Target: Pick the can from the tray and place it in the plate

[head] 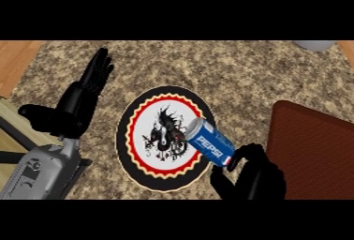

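A blue Pepsi can (210, 140) hangs tilted over the right side of the round plate (163, 96), which has a black rim, a red ring and a black dragon on white. My right hand (250, 178) curls round the can's lower end, thumb and fingers on either side of it. The dark red-brown tray (311, 150) lies to the right of the plate and nothing shows on it. My left hand (86, 96) rests at the left with its fingers straight, pointing away, apart from the plate.
The counter top (242, 70) is speckled granite, with a wooden strip (17, 61) along the left side. A grey rounded object (314, 45) shows at the top right edge.
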Controlling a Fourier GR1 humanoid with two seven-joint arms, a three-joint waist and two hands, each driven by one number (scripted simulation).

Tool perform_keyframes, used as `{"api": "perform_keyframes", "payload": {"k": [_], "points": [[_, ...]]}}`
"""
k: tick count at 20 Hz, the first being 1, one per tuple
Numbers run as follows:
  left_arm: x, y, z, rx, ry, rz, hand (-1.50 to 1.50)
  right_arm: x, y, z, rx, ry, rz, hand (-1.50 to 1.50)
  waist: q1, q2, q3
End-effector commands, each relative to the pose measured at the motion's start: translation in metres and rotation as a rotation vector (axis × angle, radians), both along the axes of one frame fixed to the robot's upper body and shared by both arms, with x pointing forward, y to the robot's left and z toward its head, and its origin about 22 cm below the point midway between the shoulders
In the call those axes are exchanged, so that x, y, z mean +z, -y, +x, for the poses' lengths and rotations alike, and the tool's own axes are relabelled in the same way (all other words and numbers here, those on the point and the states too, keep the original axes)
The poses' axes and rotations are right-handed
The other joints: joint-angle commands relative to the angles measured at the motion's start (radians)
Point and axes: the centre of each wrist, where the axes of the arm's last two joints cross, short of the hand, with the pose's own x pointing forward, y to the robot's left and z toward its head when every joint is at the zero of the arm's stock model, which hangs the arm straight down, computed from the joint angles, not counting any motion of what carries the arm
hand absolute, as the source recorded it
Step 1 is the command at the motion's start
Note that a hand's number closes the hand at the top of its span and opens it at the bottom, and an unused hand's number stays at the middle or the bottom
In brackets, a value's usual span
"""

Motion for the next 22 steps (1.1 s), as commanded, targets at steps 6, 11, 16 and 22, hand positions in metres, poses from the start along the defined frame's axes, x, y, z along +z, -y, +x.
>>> {"api": "perform_keyframes", "payload": {"k": [6, 11, 16, 22], "points": [[0.014, -0.023, 0.006, 0.015, 0.022, 0.087, 0.0, -0.004, 0.003, 0.059, -0.238, -0.103, 0.21, -1.5, 0.046, -0.005, 0.006], [0.008, -0.017, 0.01, 0.0, 0.019, 0.089, 0.0, -0.005, -0.003, 0.091, -0.186, -0.081, 0.282, -1.5, 0.062, 0.003, 0.006], [0.006, -0.009, 0.017, 0.009, 0.029, 0.088, 0.0, 0.004, -0.002, 0.116, -0.154, 0.087, 0.328, -1.5, 0.054, 0.005, 0.007], [-0.001, -0.018, 0.012, 0.02, 0.014, 0.09, 0.0, 0.027, -0.003, 0.125, -0.135, 0.297, 0.429, -1.5, 0.048, -0.011, 0.005]]}}
